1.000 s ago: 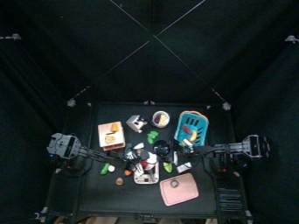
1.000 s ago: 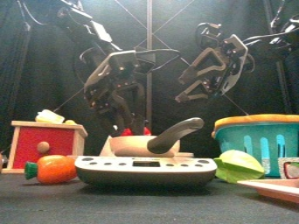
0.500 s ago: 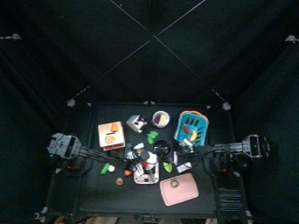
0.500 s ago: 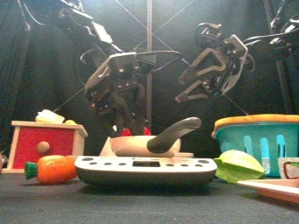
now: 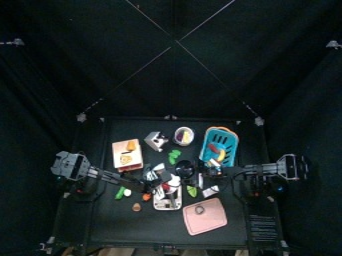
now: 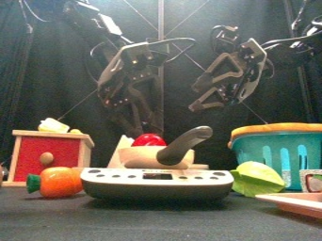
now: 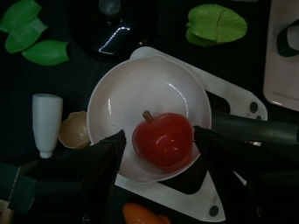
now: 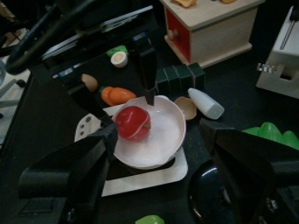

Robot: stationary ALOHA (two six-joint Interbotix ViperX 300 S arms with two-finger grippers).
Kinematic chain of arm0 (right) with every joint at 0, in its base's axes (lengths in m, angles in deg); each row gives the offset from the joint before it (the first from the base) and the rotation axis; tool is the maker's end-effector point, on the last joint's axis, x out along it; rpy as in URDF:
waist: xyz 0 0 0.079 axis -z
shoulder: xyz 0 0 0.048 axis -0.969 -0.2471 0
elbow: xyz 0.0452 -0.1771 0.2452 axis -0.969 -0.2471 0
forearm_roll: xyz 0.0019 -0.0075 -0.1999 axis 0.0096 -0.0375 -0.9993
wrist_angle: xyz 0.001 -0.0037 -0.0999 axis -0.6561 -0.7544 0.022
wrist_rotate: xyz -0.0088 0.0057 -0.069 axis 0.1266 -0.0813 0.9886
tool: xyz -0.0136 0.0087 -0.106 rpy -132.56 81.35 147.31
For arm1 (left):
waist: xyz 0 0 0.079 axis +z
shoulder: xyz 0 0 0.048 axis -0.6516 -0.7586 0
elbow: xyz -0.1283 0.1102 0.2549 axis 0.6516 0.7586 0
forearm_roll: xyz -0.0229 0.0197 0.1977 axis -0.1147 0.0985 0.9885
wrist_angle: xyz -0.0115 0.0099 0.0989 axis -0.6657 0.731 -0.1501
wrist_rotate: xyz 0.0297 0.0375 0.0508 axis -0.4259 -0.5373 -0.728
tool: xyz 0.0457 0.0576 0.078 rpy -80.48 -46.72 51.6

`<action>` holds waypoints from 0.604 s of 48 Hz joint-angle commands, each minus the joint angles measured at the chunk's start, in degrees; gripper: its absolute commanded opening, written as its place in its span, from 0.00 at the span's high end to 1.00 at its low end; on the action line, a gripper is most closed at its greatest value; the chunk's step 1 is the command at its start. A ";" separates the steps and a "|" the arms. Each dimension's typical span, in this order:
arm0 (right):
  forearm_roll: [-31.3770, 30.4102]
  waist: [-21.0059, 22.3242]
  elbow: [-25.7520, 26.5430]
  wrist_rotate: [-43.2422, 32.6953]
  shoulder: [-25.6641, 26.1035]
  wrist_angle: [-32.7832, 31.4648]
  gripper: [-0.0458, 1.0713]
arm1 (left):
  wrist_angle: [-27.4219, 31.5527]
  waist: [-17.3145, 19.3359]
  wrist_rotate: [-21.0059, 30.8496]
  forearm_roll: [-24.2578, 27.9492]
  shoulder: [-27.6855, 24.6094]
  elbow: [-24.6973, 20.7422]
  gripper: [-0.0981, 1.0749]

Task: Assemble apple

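Note:
A red apple [image 7: 163,140] lies whole in a white pan [image 7: 122,92] that stands on the white toy stove. It also shows in the front view as the apple [image 6: 149,140] and in the right wrist view as the apple [image 8: 132,122]. My left gripper [image 7: 160,144] hangs open just above it, one jaw on each side and neither touching. My right gripper [image 6: 209,99] is open too, higher up and to the right of the pan [image 8: 163,147], with nothing in it.
A red wooden box [image 6: 51,155] and an orange toy [image 6: 56,181] stand left of the stove. A green piece [image 6: 258,177] and a teal basket [image 6: 280,151] stand right. A pink board [image 5: 205,215] lies front right. Green leaves [image 7: 35,39] and a white bottle [image 7: 47,122] lie near the pan.
My left gripper has risen from the pan, and the red apple now shows beneath it. The right arm has not moved.

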 commanded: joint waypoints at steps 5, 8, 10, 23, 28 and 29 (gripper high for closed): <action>0.18 -0.09 0.70 0.09 0.70 0.18 0.04 | -1.41 0.70 0.26 2.20 3.52 0.09 0.10; 0.00 -0.09 0.79 0.18 0.70 0.09 0.04 | -2.37 1.05 0.53 2.46 4.04 0.53 0.10; 0.00 0.00 0.88 0.18 0.70 -0.18 0.04 | -3.25 1.23 0.79 2.46 4.22 0.88 0.10; 0.18 0.18 0.88 -0.18 0.70 -0.53 0.04 | -12.48 4.04 1.05 3.34 8.17 7.38 0.10; 1.14 -0.09 1.23 -0.26 0.35 -0.62 0.04 | -17.31 5.45 1.05 3.69 10.99 10.90 0.10; 1.49 -0.09 1.32 -0.26 0.26 -0.62 0.04 | -18.46 5.71 0.97 3.87 11.60 11.69 0.10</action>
